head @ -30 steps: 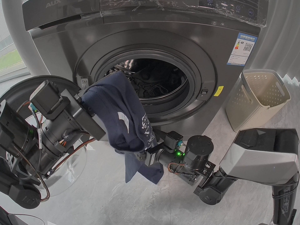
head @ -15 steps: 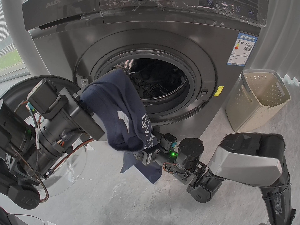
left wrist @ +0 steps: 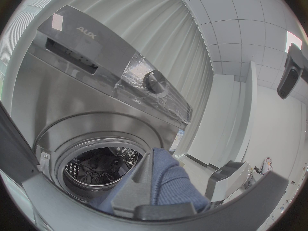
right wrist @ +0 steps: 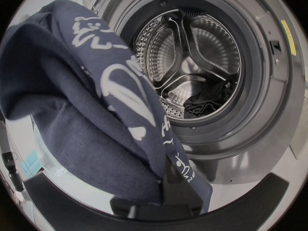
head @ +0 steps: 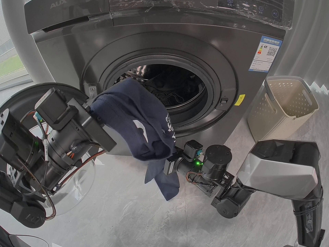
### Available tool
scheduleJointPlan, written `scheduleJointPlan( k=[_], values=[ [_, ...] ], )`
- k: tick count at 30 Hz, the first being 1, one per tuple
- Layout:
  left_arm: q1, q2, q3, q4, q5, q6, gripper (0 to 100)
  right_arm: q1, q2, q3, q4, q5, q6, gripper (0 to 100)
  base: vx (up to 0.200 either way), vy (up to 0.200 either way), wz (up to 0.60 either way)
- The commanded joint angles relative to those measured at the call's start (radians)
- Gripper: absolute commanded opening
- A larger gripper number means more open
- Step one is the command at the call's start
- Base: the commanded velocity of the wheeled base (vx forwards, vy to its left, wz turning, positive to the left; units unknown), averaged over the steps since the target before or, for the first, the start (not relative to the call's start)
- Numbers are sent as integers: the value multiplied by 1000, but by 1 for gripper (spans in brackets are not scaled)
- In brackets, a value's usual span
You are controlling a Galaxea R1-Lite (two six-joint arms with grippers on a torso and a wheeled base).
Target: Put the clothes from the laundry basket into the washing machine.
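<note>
A navy garment with white print hangs in front of the washing machine's open drum mouth. My left gripper is shut on its upper end, level with the left rim of the opening. The cloth bunches against its fingers. My right gripper is shut on the lower part, below the opening, and a tail of fabric dangles toward the floor. In the right wrist view the garment drapes over that gripper. Dark clothes lie inside the drum.
The machine's round door stands swung open on the left, behind my left arm. A beige laundry basket leans against the machine's right side. Grey tiled floor lies open in front.
My right gripper swung left, then back right and slightly down, closing on the garment's lower part. The left arm shifted only slightly.
</note>
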State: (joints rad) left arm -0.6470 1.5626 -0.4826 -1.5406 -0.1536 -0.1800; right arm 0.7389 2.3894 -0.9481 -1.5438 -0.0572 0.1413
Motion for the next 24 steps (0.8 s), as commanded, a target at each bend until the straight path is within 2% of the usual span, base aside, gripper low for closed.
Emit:
scheduleJointPlan(
  k=[1, 4, 10, 13, 15, 18, 20, 24],
  values=[
    [36, 31, -1, 4, 16, -1, 0, -3, -128, 86, -2, -10, 1, 0, 0, 0, 0],
    [69, 37, 9, 5, 19, 1, 0, -9, -210, 143, -1, -49, -2, 0, 0, 0, 0],
    [122, 83, 56, 1, 16, 4, 0, -24, -326, 247, 1, -58, 0, 0, 0, 0, 0],
    [115, 103, 131, -3, 2, 14, 0, -29, -345, 293, -1, -58, 4, 0, 0, 0, 0],
    [106, 122, 186, -4, -24, 39, 0, -18, -349, 321, -1, -58, 4, 0, 0, 0, 0],
    [113, 165, 242, -7, -55, 80, 0, -13, -371, 316, 1, -70, 1, 0, 0, 0, 0],
    [115, 182, 275, -7, -61, 91, 0, -13, -384, 299, 1, -73, 0, 0, 0, 0, 0],
    [116, 240, 295, -7, -61, 94, 0, -10, -389, 276, -1, -73, 6, 0, 0, 0, 0]
  ],
)
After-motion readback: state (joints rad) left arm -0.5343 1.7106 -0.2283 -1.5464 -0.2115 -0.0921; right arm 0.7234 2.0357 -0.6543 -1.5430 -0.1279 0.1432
